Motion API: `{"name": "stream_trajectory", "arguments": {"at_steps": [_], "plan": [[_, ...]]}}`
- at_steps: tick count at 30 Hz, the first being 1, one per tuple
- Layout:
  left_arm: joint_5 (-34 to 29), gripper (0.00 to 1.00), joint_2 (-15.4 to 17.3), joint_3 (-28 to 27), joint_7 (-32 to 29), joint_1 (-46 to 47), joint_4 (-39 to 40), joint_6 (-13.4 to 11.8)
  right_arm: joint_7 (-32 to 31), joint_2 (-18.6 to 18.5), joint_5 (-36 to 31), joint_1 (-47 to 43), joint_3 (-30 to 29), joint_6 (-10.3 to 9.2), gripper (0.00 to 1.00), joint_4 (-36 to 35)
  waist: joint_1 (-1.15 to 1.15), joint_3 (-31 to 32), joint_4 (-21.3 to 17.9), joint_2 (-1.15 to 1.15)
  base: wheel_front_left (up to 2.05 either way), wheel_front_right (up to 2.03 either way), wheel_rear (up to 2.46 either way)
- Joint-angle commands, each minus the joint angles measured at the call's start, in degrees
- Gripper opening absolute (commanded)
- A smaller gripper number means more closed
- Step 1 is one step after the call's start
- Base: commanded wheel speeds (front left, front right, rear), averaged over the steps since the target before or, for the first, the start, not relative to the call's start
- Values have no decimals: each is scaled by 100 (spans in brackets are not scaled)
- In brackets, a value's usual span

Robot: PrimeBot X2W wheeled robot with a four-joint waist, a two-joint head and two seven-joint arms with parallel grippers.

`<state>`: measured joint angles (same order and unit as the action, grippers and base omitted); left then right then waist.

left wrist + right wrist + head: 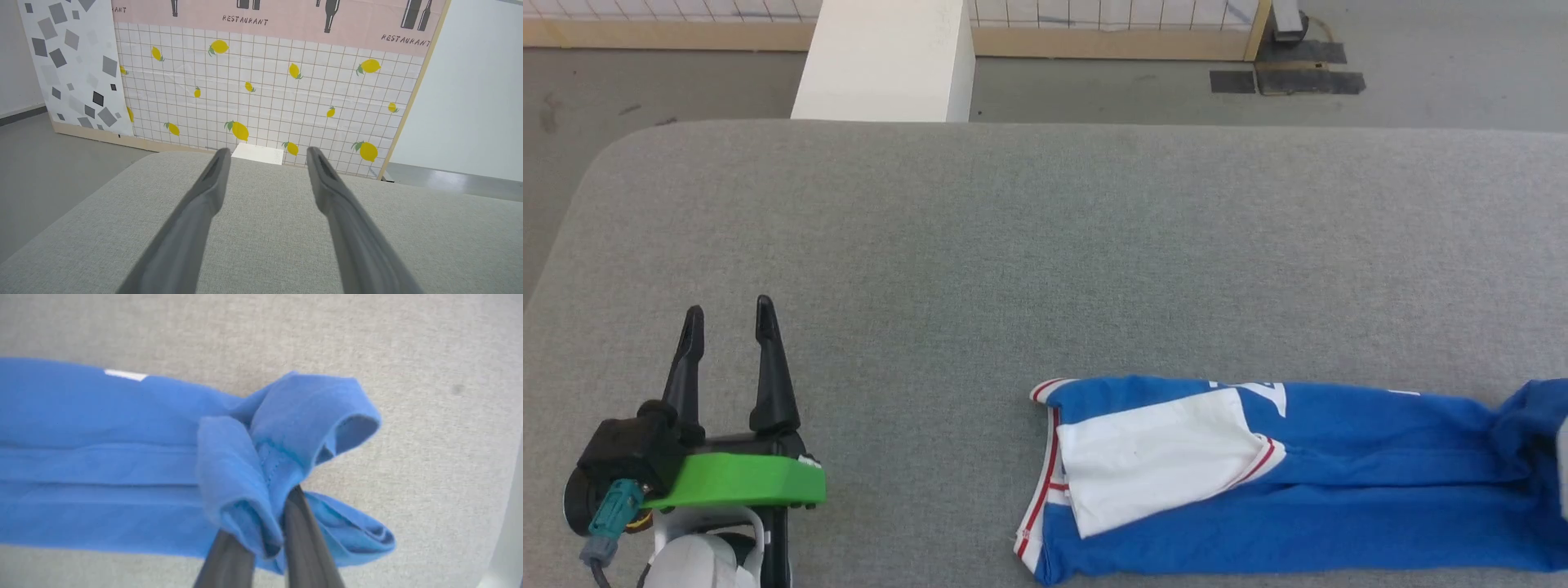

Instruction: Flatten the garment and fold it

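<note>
The garment (1339,482) lies as a long royal-blue strip along the near right of the grey table, folded lengthwise. A white sleeve panel (1152,457) with red-striped trim lies on its left end. Its right end (1531,425) is bunched and raised at the edge of the head view. In the right wrist view my right gripper (267,539) is shut on that bunched blue end of the garment (261,457), and the cloth hides the fingertips. My left gripper (729,314) rests open over bare table at the near left, far from the garment. Between its fingers (204,196) there is nothing.
The grey padded table (1045,245) has a rounded far-left corner with floor beyond it. A white block (882,61) stands just past the far edge. A lemon-patterned wall panel (265,81) stands behind it.
</note>
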<state>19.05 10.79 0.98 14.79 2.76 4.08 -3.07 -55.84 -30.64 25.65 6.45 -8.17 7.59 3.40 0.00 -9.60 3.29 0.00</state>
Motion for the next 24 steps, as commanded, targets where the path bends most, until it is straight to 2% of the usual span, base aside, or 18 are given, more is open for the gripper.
{"name": "stream_trajectory", "arguments": {"at_steps": [1, 6, 10, 16, 24], "plan": [[-61, 100, -36, -32, 20, -51, 2, 30, -142, 11, 169, -160, 76, -10, 0, -281, 0, 45, 5, 0, 0, 0, 0], [-107, 100, -114, -98, 20, -119, 3, 88, -634, 308, 756, -470, 462, -10, 0, -1413, 0, 100, -10, 0, 0, 0, 0], [-150, 100, -171, -105, 20, -119, -29, 149, -740, 779, 1057, -400, 883, -10, 0, -1724, 0, 120, 22, 0, 0, 0, 0], [-200, 100, -258, -88, 20, -88, -77, 262, -381, 1380, 1142, -31, 1572, -10, 0, -1603, 0, 111, 197, 0, 0, 0, 0], [-245, 100, -401, -116, 20, -119, -100, 386, 20, 1933, 1021, 535, 2419, -10, 0, -891, 0, 27, 437, 0, 0, 0, 0]]}}
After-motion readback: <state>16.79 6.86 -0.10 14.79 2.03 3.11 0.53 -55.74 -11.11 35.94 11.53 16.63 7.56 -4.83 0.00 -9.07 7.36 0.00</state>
